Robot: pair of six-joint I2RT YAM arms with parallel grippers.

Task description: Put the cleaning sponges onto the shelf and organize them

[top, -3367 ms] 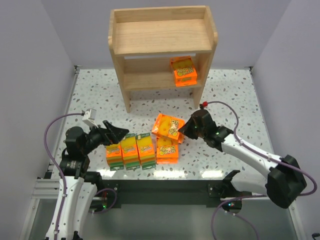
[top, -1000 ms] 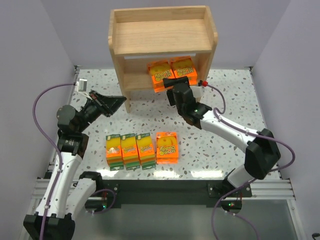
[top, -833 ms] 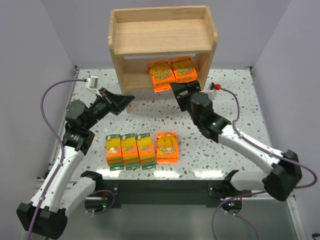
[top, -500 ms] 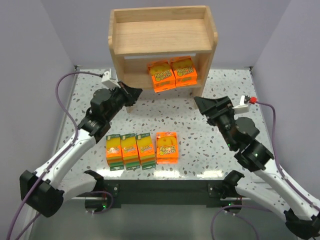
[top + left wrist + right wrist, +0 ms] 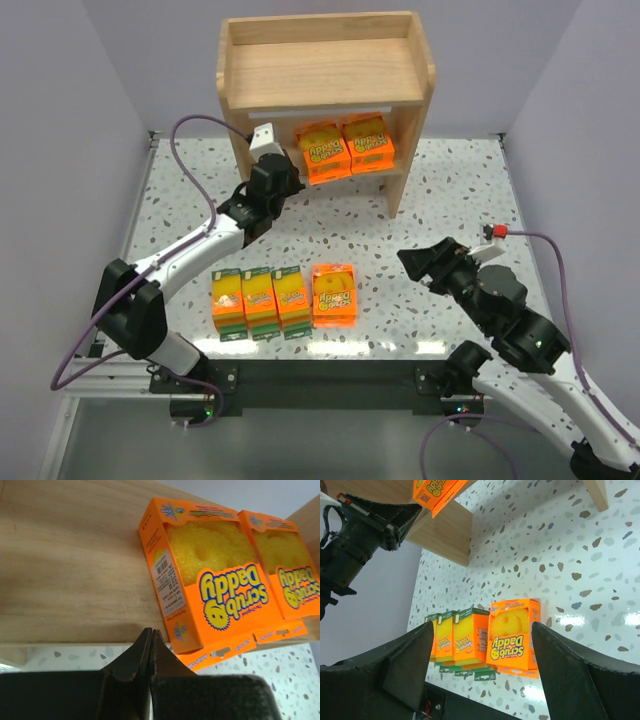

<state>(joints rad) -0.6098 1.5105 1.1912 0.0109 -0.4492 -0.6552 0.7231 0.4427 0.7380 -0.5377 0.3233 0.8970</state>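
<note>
Right gripper (image 5: 415, 258) open, empty, and the nearer one: flat pack (image 5: 334, 293) lies to its left on desk (image 5: 450, 190), long axis near-far. Left gripper (image 5: 150, 637) closed, empty, at shelf (image 5: 320, 75).

**Speckled Table Between Pale Walls**

A white table (image 5: 460, 190) flecked with grey and brown chips fills the scene. Plain lavender-grey walls close it in: a back wall (image 5: 150, 60) behind its far edge, a left wall (image 5: 50, 200) and a right wall (image 5: 590, 150) along its sides. Soft glare (image 5: 400, 346) lies near its front edge, where an aluminium frame (image 5: 85, 375) sits below.
</note>
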